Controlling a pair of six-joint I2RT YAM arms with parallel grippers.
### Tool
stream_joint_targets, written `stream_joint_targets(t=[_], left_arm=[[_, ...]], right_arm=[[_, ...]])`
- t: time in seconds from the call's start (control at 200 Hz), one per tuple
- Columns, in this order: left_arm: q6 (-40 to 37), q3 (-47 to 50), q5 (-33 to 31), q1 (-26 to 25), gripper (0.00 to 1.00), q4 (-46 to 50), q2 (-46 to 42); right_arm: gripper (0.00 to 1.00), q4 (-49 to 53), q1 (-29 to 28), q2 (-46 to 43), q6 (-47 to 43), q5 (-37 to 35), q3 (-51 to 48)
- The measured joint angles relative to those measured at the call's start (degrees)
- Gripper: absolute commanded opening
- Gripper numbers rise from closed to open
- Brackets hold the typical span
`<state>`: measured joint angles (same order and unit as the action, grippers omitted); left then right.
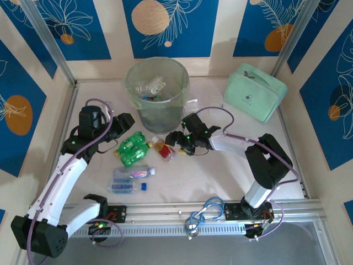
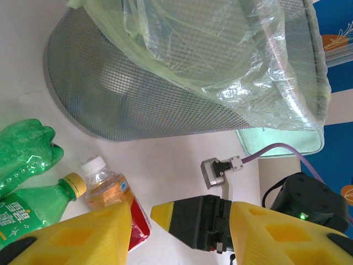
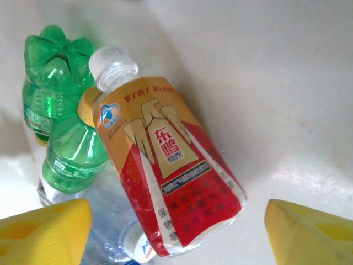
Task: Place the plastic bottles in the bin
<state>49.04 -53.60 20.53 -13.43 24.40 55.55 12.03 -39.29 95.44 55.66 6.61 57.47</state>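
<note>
While both pincers (image 1: pixel 122 122) (image 1: pixel 177 142) gape empty, five bottles (image 1: pixel 131 142) (image 1: pixel 134 156) (image 1: pixel 164 150) (image 1: pixel 133 172) (image 1: pixel 122 186) lie outside one bin (image 1: pixel 160 115).

left end effector (image 2: pixel 181 221): partly spread | right end effector (image 3: pixel 176 212): spread wide

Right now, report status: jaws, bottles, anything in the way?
Both jaws open, empty. Right jaws over red-labelled bottle on table. Some bottles in bin; green bottles and clear bottles on table. Path to bin looks unobstructed.
</note>
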Motion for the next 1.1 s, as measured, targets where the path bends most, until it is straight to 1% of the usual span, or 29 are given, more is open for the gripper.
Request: stream_joint_targets(t=[0.06,0.125,0.205,0.355,0.555,0.645,0.745,0.79,1.0,1.095], left_arm=[[0.0,0.0,0.0,0.0,0.5,0.0,0.0],[0.0,0.0,0.0,0.0,0.5,0.0,0.0],[-0.1,0.0,0.0,0.0,0.5,0.1,0.0],[-0.5,0.0,-0.1,0.0,0.5,0.1,0.0],[-1.1,0.0,-0.5,0.0,0.5,0.4,0.0],[-1.1,0.0,-0.7,0.0,0.5,0.5,0.0],[-1.1,0.0,-0.7,0.0,0.5,0.5,0.0],[-1.1,0.0,-0.7,0.0,0.5,0.5,0.0],[-1.1,0.0,-0.7,0.0,0.5,0.5,0.0],[-1.1,0.0,-0.7,0.0,0.5,0.5,0.0]], right_arm=[[0.96,3.4,-0.6,0.4,-2.6,-1.7,2.6],[0.97,6.1,-1.1,1.5,-6.2,-3.3,6.1],[0.98,7.3,-1.5,3.0,-9.8,-3.6,8.5],[0.97,8.6,-2.7,6.4,-15.0,-2.9,10.1],[0.97,11.4,-5.7,10.8,-18.2,-2.8,13.1],[0.94,12.4,-6.8,11.6,-18.8,-3.3,14.5],[0.84,12.9,-7.4,11.8,-19.1,-3.7,15.0],[0.81,13.2,-7.5,12.1,-19.5,-3.8,15.2],[0.8,14.5,-8.2,14.4,-19.7,-5.1,15.6],[0.74,15.1,-8.8,15.2,-19.8,-5.8,15.9]])
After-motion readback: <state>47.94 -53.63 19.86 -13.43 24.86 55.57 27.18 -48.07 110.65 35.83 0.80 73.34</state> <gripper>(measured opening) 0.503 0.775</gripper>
